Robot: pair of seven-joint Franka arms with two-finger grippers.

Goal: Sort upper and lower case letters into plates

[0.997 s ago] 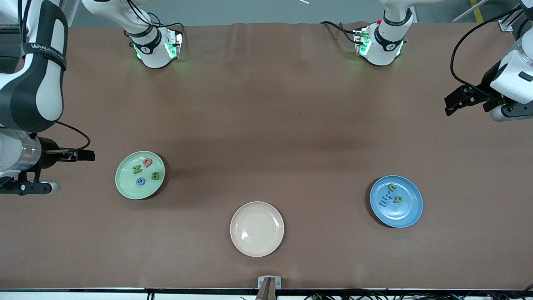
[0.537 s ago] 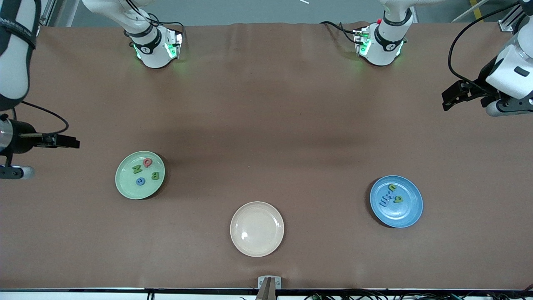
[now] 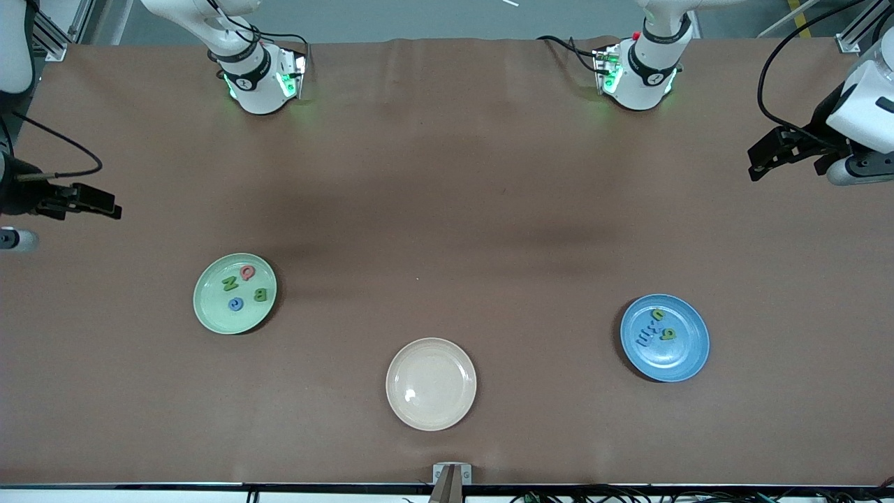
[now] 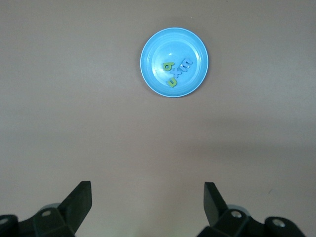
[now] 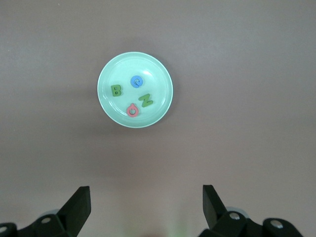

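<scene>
Well apart from both arms' spread, empty fingers (image 4: 81, 200), letters (image 3: 244, 286) lie in plates (image 3: 209, 318).

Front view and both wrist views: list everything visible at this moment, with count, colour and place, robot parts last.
mint green plate: one, pale green, toward the right arm's end of the table.
letters in the mint green plate: four; two green, one blue, one pinkish-red.
blue plate: one, medium blue, toward the left arm's end of the table.
letters in the blue plate: four, small and bunched together; two green, two blue.
cream plate: one, beige, nothing in it, nearest the front camera, between the other two plates.
table: one, brown cover.
left gripper: open, holding nothing, over the table's edge at its own end.
right gripper: open, holding nothing, over the table's edge at its own end.
</scene>
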